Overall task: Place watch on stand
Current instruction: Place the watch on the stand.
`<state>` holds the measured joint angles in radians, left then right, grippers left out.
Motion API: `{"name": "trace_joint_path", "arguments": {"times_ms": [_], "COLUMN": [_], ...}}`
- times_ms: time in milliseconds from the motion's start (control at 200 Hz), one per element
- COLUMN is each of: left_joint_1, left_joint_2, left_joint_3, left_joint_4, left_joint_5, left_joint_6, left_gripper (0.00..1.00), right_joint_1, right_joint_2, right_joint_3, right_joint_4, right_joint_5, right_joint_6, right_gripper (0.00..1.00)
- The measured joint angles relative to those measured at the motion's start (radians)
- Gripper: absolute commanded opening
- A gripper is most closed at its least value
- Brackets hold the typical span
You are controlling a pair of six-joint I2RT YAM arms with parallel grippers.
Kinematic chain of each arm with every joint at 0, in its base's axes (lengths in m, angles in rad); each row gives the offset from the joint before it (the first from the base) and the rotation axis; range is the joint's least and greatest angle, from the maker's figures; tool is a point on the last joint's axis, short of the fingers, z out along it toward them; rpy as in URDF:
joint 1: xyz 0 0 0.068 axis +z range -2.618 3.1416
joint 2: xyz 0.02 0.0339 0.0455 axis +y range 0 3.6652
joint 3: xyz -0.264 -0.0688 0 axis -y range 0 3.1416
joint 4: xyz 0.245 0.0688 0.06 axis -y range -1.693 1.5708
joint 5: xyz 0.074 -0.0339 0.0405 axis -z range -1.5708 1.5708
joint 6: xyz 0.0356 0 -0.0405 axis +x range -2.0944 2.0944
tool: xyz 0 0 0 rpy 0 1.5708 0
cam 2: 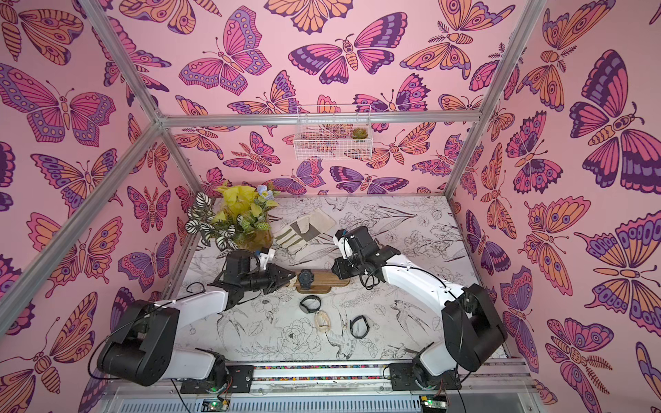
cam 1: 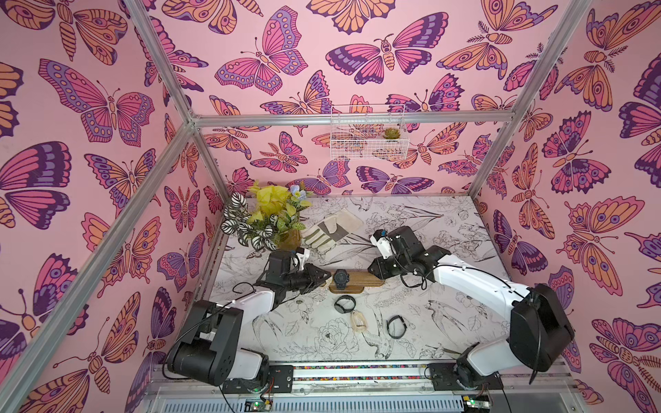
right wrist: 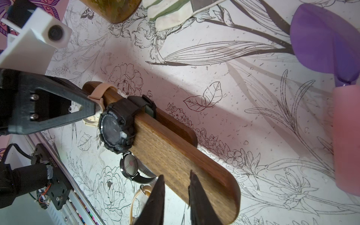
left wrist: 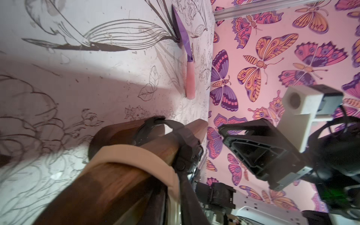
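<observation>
The wooden stand (cam 1: 368, 280) (cam 2: 332, 279) (right wrist: 175, 155) lies mid-table. A black watch (cam 1: 341, 278) (right wrist: 116, 126) is strapped round its bar. A beige watch (right wrist: 99, 92) (left wrist: 136, 155) is looped over the bar's left end. My left gripper (cam 1: 327, 277) (left wrist: 173, 210) sits at that end, and its blurred fingers are close to the beige watch's strap. My right gripper (cam 1: 373, 270) (right wrist: 176, 175) hovers over the bar's right end. Its fingers are slightly apart, with the wood's edge and the white table top showing between them.
Two dark watches (cam 1: 345, 304) (cam 1: 396, 326) and a tan-strap watch (cam 1: 358, 321) lie in front of the stand. Behind it are a work glove (cam 1: 329, 230), a potted plant (cam 1: 268, 221) and a purple trowel (right wrist: 321, 39). A wire basket (cam 1: 368, 132) hangs on the back wall.
</observation>
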<state>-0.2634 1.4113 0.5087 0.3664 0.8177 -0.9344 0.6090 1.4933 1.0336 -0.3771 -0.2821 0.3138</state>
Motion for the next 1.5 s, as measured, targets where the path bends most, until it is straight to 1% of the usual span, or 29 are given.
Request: {"name": "trace_joint_path", "arguments": {"times_ms": [195, 315, 456, 631, 876, 1041, 1142, 1172, 1327, 1412, 1502], "left_joint_1": [-0.005, -0.006, -0.006, -0.006, -0.006, -0.006, -0.006, -0.006, -0.006, -0.006, -0.006], "left_joint_2": [-0.002, -0.007, -0.011, -0.042, -0.157, -0.203, -0.207, -0.207, -0.217, -0.239, -0.265], "left_joint_3": [0.004, 0.006, 0.013, 0.013, 0.020, 0.039, 0.048, 0.049, 0.061, 0.072, 0.084], "left_joint_4": [0.027, 0.041, 0.053, 0.012, -0.170, -0.253, -0.292, -0.298, -0.354, -0.388, -0.421], "left_joint_5": [0.004, 0.013, 0.013, -0.008, -0.099, -0.145, -0.172, -0.181, -0.220, -0.246, -0.277], "left_joint_6": [-0.017, -0.020, -0.026, -0.019, 0.035, 0.069, 0.083, 0.087, 0.108, 0.120, 0.132], "left_gripper": [0.44, 0.63, 0.67, 0.69, 0.73, 0.73, 0.69, 0.68, 0.63, 0.60, 0.57], "right_joint_1": [0.000, 0.000, 0.000, 0.000, 0.000, 0.000, 0.000, 0.000, 0.016, 0.050, 0.101], "right_joint_2": [0.000, 0.000, 0.000, 0.000, 0.000, 0.000, 0.000, 0.000, -0.001, -0.007, -0.015], "right_joint_3": [-0.004, -0.004, -0.004, -0.004, -0.004, -0.004, -0.004, -0.004, -0.004, -0.004, -0.004], "right_joint_4": [0.000, 0.000, -0.001, -0.002, -0.006, -0.009, -0.009, -0.009, -0.010, -0.015, -0.022], "right_joint_5": [0.000, 0.001, 0.003, 0.005, 0.005, 0.004, -0.001, -0.005, -0.015, -0.014, -0.015], "right_joint_6": [0.000, 0.000, -0.001, -0.005, -0.007, -0.007, -0.006, -0.005, 0.005, 0.009, 0.019], "right_gripper": [0.24, 0.24, 0.24, 0.24, 0.24, 0.24, 0.24, 0.23, 0.11, 0.05, 0.01]}}
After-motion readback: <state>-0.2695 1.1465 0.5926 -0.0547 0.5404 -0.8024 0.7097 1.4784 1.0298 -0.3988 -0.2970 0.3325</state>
